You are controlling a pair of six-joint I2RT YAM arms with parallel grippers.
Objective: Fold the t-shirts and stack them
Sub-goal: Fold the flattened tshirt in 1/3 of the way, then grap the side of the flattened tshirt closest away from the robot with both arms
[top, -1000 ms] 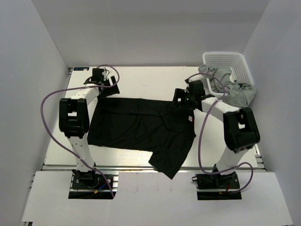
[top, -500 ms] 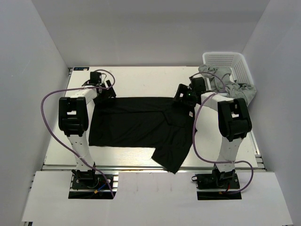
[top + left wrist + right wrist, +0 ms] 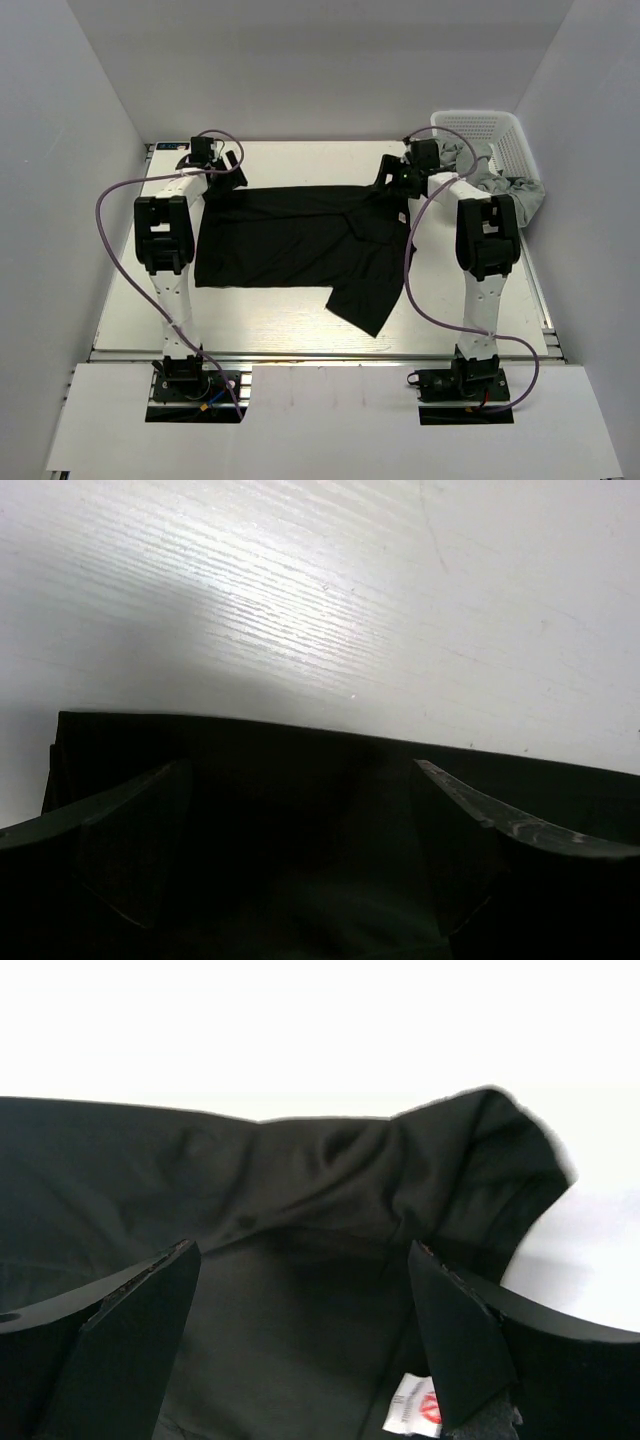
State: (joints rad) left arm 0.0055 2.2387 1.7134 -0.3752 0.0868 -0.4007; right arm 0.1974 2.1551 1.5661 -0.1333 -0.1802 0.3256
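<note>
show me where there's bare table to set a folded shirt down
Free: the far strip of table between the black t-shirt and back wall, and the near strip between its near edge and the front rail. Crowded: the far right corner, with basket and grey t-shirts, and the shirt's far corners, under the left gripper and right gripper.

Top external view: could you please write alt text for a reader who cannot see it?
A black t-shirt lies spread on a white table, both arms reaching to its far edge, the left arm at its left corner, the right arm at its right. Grey shirts spill from a white basket at the far right.
</note>
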